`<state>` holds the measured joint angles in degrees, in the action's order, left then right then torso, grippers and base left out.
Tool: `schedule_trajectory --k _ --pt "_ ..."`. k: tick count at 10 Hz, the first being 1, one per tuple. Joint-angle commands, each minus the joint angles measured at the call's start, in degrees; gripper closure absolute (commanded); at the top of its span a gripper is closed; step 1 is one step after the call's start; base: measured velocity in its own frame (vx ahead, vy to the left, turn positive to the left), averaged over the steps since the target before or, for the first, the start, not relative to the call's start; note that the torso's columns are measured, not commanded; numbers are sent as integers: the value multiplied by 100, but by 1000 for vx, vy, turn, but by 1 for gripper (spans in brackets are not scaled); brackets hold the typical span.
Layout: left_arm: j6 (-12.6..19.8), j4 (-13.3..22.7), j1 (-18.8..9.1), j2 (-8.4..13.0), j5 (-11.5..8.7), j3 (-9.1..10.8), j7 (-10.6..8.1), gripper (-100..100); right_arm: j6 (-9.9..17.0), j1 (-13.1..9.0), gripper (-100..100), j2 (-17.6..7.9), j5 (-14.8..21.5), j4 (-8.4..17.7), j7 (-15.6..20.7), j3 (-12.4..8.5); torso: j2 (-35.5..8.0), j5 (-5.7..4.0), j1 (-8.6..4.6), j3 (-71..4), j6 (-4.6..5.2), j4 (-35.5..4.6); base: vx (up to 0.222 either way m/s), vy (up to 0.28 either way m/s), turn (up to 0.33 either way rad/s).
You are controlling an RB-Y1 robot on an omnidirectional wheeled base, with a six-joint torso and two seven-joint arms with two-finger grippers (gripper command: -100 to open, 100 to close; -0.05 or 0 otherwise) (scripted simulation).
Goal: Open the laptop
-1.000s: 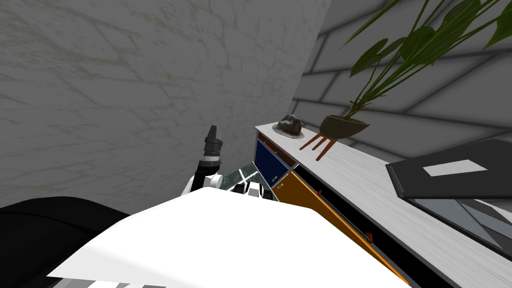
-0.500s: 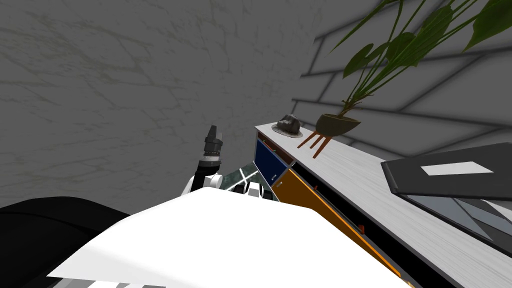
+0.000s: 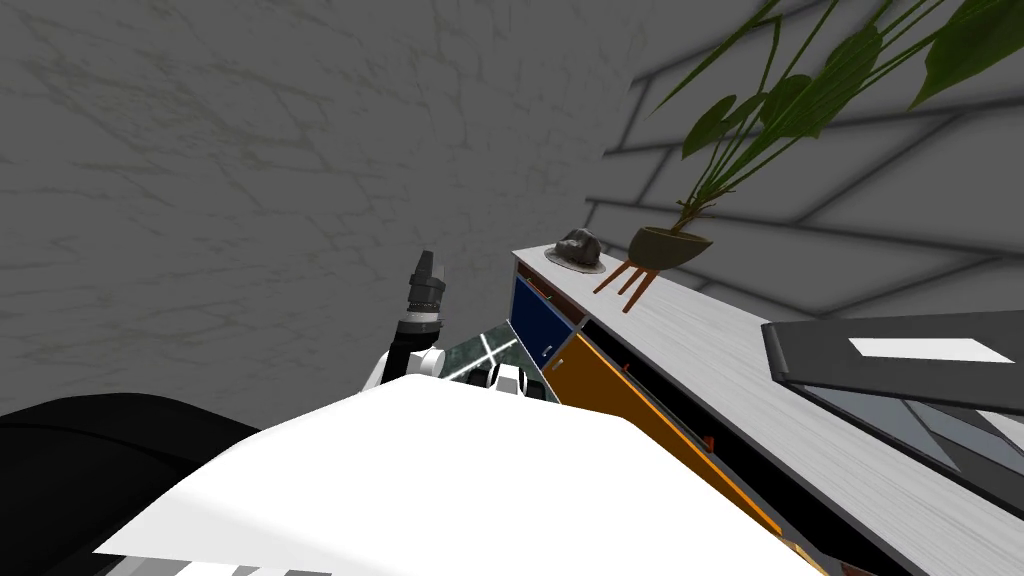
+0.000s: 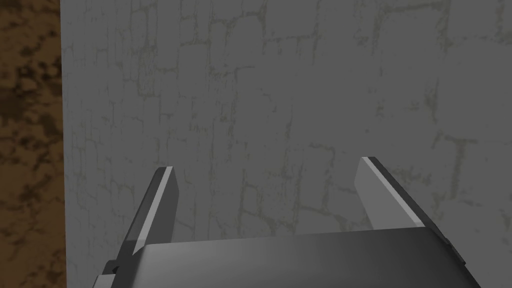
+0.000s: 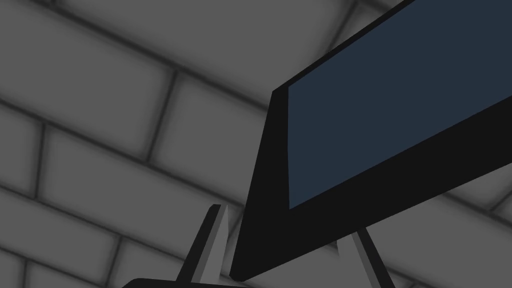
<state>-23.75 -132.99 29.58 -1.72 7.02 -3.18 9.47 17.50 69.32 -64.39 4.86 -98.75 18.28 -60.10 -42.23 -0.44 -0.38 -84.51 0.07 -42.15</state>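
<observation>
The dark laptop [image 3: 900,365] lies on the white desktop [image 3: 700,345] at the far right of the head view. Its lid, with a white patch on top, is lifted off the grey base [image 3: 930,430]. In the right wrist view the lid [image 5: 390,110] shows its dark blue screen and black bezel. My right gripper [image 5: 287,222] is open, and the lid's lower corner sits between its fingers. My left gripper [image 4: 267,167] is open and holds nothing. Its arm [image 3: 424,285] points up beside the wall.
A potted plant [image 3: 668,248] on a small brown stand and a grey hat-like object [image 3: 578,252] sit at the desk's far end. Below the top are a blue drawer front [image 3: 535,320] and an orange door [image 3: 620,400]. A grey cracked wall rises to the left.
The head view has turned slightly, shifting the plant leftward. The laptop lid's top face looks narrower and more level than a second ago. Neither arm has visibly moved.
</observation>
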Motion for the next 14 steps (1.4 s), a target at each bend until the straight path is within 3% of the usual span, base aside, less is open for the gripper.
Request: schedule_trajectory --k 1,2,3,4,12,13,14 --pt "0 0 0 0 0 0 0 0 -247 -396 100 263 -83 217 -161 269 0 -11 4 5 0 4 -69 -29 49" --pt "0 0 0 0 0 0 0 0 -334 -558 100 351 -115 311 -224 357 0 -15 -3 5 -3 3 -62 -13 46" --pt "0 0 0 0 0 0 0 0 -240 -515 100 261 -77 278 -182 271 7 -17 -6 1 -10 4 -27 -1 0" --pt "0 0 1 0 0 0 0 0 -412 -821 100 467 -133 471 -302 405 20 9 8 -15 -13 5 -39 -14 51" --pt "0 0 1 0 0 0 0 0 -1047 -2048 100 1261 -324 1173 -696 928 29 1 20 -18 -37 11 -46 -24 37" --pt "0 0 1 0 0 0 0 0 -837 -1810 -100 1051 -425 1021 -734 740 34 -3 22 -19 -43 13 -28 -16 -49" --pt "0 0 1 0 0 1 0 0 -773 -1713 -100 979 -492 954 -769 687 30 27 34 -26 -24 5 -1 -7 -58"
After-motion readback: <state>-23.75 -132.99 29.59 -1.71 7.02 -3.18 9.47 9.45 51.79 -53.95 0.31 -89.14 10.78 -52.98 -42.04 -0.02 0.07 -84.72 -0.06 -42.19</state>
